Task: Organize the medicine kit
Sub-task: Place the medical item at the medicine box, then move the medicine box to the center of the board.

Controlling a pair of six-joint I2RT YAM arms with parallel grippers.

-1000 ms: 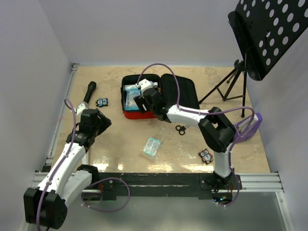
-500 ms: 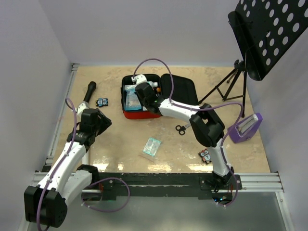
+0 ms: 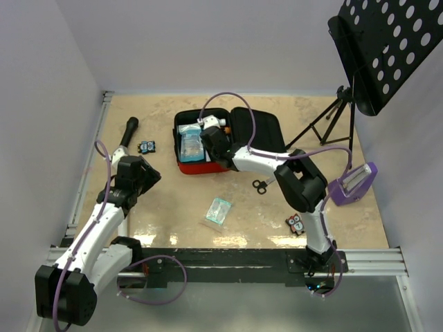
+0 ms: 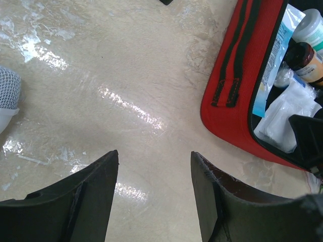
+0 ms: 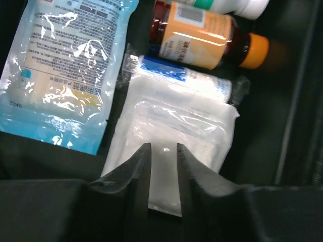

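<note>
I see medicine kit (image 4: 229,75) shell: matt red woven cloth. Table (image 4: 126,75): glossy, stone-look. Pouch (image 5: 65,65): crinkly shiny plastic. Bottle (image 5: 202,40): glossy.

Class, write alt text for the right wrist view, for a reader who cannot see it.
The right pincer hangs over a white packet in the medicine kit, beside a blue packet and a brown bottle.

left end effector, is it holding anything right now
No, the left end effector is open, and only bare table shows between its two fingers.
</note>
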